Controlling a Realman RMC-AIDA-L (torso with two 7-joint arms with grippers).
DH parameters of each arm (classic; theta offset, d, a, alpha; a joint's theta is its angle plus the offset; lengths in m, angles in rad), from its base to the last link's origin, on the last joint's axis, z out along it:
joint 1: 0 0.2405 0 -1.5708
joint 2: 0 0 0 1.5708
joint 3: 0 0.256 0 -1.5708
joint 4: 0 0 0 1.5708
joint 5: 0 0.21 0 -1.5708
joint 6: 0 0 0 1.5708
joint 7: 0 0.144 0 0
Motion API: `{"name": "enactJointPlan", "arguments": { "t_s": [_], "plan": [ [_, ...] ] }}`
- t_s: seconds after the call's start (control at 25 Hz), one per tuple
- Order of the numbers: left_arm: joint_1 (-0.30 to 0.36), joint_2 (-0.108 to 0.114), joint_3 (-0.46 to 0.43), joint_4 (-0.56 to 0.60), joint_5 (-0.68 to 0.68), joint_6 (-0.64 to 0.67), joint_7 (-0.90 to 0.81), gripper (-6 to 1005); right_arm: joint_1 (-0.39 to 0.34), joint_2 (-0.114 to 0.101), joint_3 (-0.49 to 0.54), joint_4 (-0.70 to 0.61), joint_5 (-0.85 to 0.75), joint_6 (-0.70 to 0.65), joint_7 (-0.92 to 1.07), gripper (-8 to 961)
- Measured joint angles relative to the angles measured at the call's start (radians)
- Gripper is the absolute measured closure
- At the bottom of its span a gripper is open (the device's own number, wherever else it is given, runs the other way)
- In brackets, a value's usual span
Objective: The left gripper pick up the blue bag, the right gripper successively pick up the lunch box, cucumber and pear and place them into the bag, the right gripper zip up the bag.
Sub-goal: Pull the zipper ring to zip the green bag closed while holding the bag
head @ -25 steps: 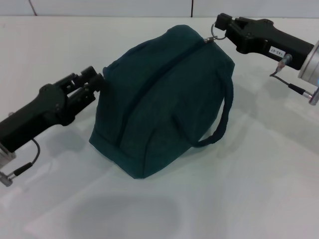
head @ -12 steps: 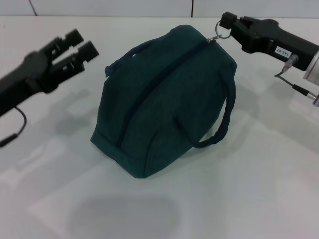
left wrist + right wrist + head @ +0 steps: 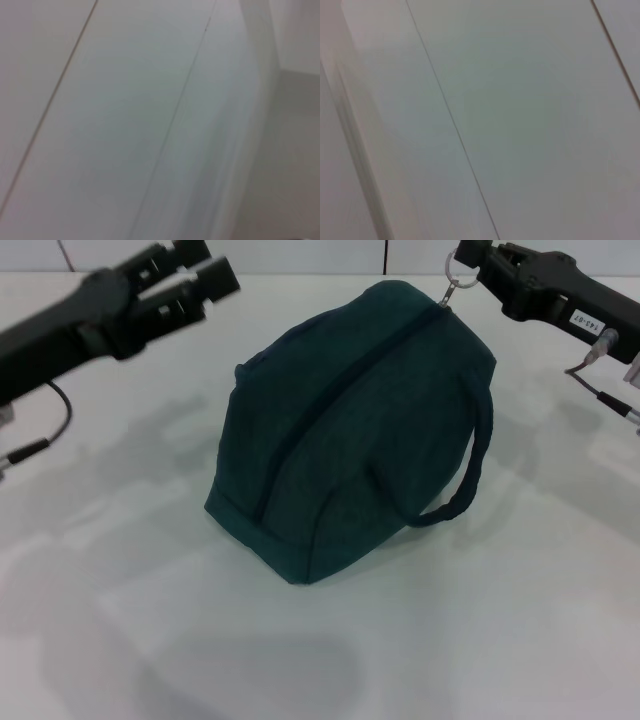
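While the bag (image 3: 350, 430) sits zipped on the white worktop (image 3: 500, 640), the right gripper (image 3: 468, 255) is pinched narrow on the ring pull (image 3: 456, 283) at the far end of the zip line. The bag's top corner looks lifted a little toward that gripper. The left gripper (image 3: 205, 268) hangs in the air off the bag's far left side, well apart from the fabric, its fingers wide apart and holding nothing. One loop handle (image 3: 470, 475) droops down the bag's right side. No lunch box, cucumber or pear is in view; they may be inside, so the task looks close to done.

The main risk, as I judge it, is the ring. With nothing steadying the bag, a pull on it would drag or tip the whole bag across the worktop, or reopen the zip if the pull runs back along the seam. If the gripper lifts off before it lets go, the bag could rise and drop. Both wrist views show only pale panels.
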State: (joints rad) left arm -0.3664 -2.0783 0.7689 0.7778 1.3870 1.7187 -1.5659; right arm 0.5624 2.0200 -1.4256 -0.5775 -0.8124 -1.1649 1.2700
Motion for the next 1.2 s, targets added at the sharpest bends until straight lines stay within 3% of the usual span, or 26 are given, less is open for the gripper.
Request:
{"name": "enactJointPlan", "arguments": {
  "t_s": [0.16, 0.24, 0.28, 0.36, 0.48, 0.56, 0.6, 0.64, 0.76, 0.84, 1.0, 1.08, 1.2],
  "plan": [
    [-0.008, 0.016, -0.005, 0.115, 0.034, -0.084, -0.086, 124, 0.002, 0.0, 0.006, 0.005, 0.0, -0.003, -0.005, 937],
    [-0.008, 0.016, -0.005, 0.115, 0.034, -0.084, -0.086, 124, 0.002, 0.0, 0.006, 0.005, 0.0, -0.003, -0.005, 936],
    [-0.04, 0.054, -0.005, 0.206, 0.092, -0.175, -0.154, 124, 0.005, 0.0, 0.007, 0.008, 0.001, -0.005, -0.01, 936],
    [-0.068, 0.084, -0.005, 0.225, 0.119, -0.204, -0.215, 124, 0.006, 0.0, 0.007, 0.008, 0.001, -0.006, -0.013, 936],
    [-0.132, 0.145, -0.005, 0.24, 0.188, -0.215, -0.344, 125, 0.006, 0.0, 0.007, 0.008, 0.004, -0.007, -0.014, 936],
    [-0.166, 0.168, 0.0, 0.279, 0.255, -0.211, -0.404, 125, 0.006, 0.0, 0.007, 0.011, 0.018, -0.009, -0.007, 936],
    [-0.166, 0.168, 0.0, 0.279, 0.255, -0.211, -0.404, 125, 0.007, 0.0, 0.007, 0.013, 0.025, -0.009, -0.004, 936],
    [-0.184, 0.161, 0.012, 0.365, 0.332, -0.201, -0.449, 125, 0.009, 0.001, 0.006, 0.015, 0.035, -0.013, 0.0, 936],
    [-0.185, 0.124, 0.051, 0.486, 0.39, -0.192, -0.492, 125, 0.011, 0.002, 0.006, 0.016, 0.042, -0.026, 0.002, 937],
    [-0.181, 0.092, 0.119, 0.607, 0.437, -0.19, -0.56, 125, 0.011, 0.002, 0.006, 0.018, 0.043, -0.029, 0.002, 937],
    [-0.176, 0.073, 0.293, 0.816, 0.597, -0.184, -0.798, 126, 0.011, 0.003, 0.007, 0.034, 0.044, -0.03, 0.0, 937],
    [-0.173, 0.063, 0.344, 0.878, 0.651, -0.179, -0.884, 126, 0.011, 0.003, 0.007, 0.041, 0.048, -0.031, 0.0, 937],
    [-0.141, 0.026, 0.376, 0.95, 0.674, -0.168, -0.961, 126, 0.009, 0.003, 0.007, 0.048, 0.054, -0.033, -0.001, 937]
  ]
}}
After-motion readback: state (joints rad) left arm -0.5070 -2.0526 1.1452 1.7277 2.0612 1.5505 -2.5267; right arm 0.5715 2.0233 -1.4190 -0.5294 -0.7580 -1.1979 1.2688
